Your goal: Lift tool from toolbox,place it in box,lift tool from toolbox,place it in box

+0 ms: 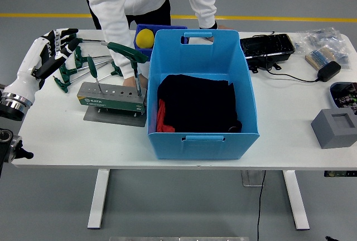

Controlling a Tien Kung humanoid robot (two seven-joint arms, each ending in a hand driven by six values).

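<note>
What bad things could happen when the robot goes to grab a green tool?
The person's hand rests right behind the tool holder, so the left hand might bump it. The loose green tools lie tangled, so grabbing one could drag others. The tall blue box stands close; a lifted tool could hit its wall.

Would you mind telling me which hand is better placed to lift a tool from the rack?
Left. The left hand hovers open beside the green-handled tools; the right hand is not in view.
</note>
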